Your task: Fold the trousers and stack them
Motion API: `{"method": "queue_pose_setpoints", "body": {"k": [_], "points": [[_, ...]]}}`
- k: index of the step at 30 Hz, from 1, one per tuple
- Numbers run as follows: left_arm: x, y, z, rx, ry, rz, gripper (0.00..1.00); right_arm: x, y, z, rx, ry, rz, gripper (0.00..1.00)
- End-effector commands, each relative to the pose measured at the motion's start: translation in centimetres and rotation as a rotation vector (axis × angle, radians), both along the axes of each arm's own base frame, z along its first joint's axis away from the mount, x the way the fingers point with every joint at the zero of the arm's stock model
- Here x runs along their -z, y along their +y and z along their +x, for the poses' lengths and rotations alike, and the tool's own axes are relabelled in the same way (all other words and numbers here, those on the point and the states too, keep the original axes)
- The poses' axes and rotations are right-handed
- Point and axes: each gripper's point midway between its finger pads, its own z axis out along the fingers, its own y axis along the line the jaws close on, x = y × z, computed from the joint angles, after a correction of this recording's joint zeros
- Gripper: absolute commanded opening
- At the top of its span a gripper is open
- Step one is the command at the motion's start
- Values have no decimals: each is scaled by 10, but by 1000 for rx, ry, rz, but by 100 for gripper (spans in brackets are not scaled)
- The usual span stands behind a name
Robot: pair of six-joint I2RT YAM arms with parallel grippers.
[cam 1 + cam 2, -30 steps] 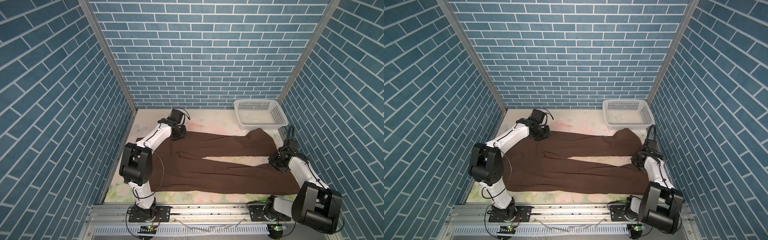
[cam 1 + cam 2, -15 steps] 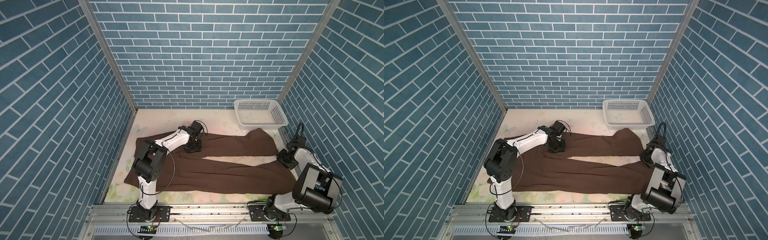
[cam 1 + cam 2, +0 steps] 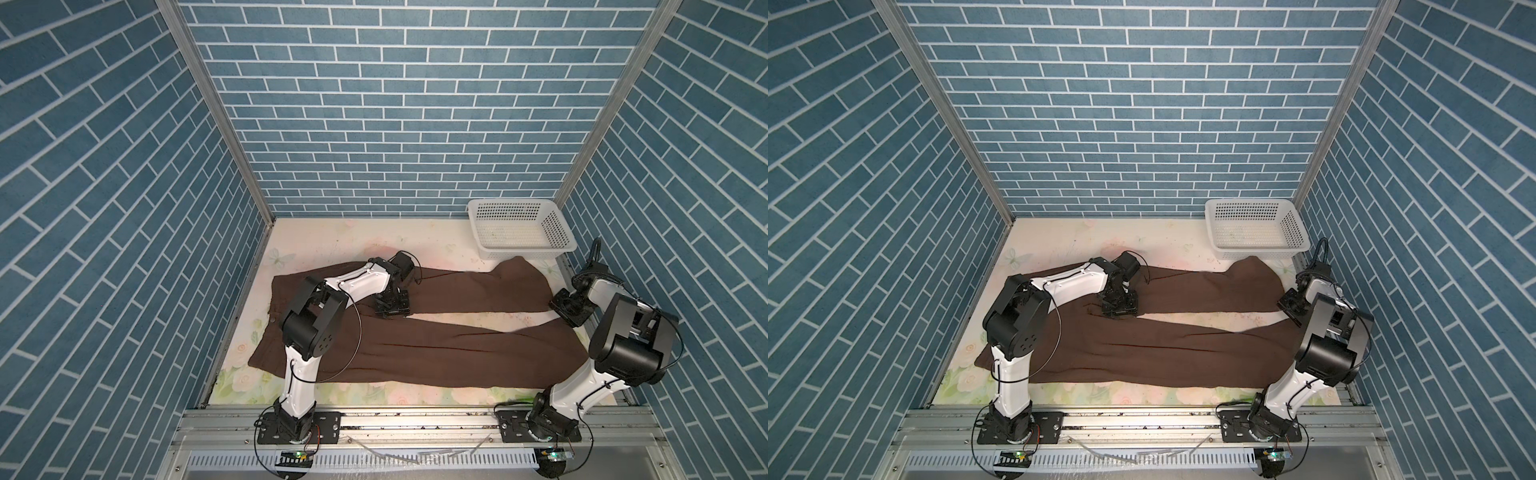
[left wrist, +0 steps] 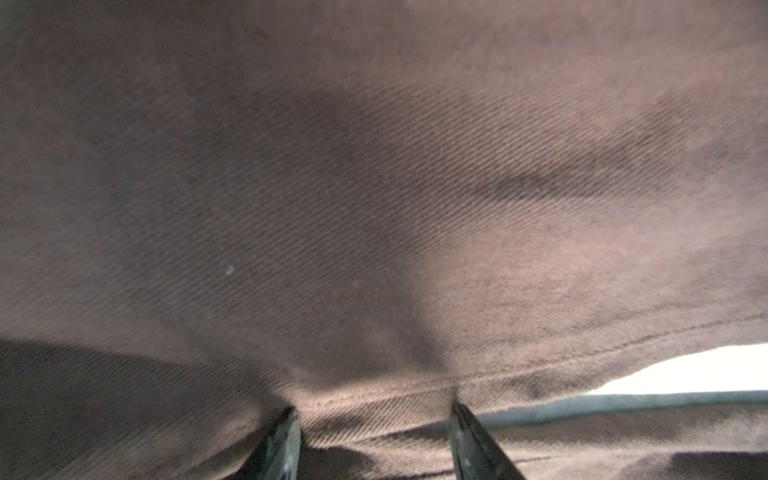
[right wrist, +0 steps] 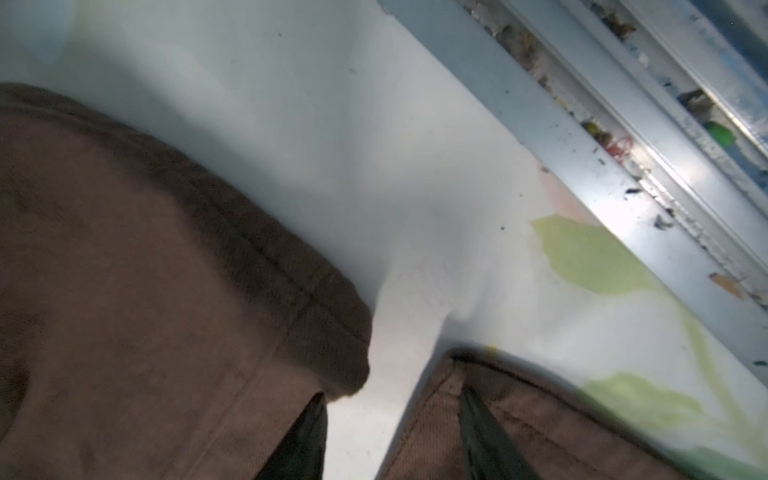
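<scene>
Blue brick-patterned walls (image 3: pixel 395 124) are being shown around a pale floral tabletop (image 3: pixel 353 241). On it the trousers (image 3: pixel 457 353) are being displayed spread flat in both top views, with the waist to the left and both long legs running to the right. A white basket (image 3: pixel 523 251) is being seen at the far right corner, just beside the far leg's hem. The left gripper (image 3: pixel 391 307) is being held low over the spot where the two legs part. In the left wrist view its jaws are being held spread, with brown cloth lying between them unpinched. The right gripper (image 3: pixel 569 309) is being held low between the two leg ends. Its jaws are likewise being held apart, and bare tabletop is being seen in the gap.
</scene>
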Motion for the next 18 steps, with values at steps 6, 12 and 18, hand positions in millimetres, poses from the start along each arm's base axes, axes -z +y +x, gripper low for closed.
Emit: {"method": "queue_pose_setpoints", "body": {"k": [6, 12, 18], "points": [[27, 10, -16, -25, 90, 53, 46, 18, -4, -21, -2, 156, -36, 47], [30, 13, -14, -38, 95, 66, 14, 16, -3, -15, 17, 149, -19, 0], [36, 31, -12, -112, 121, 54, 0, -3, -24, -10, 83, 117, -53, 0]]}}
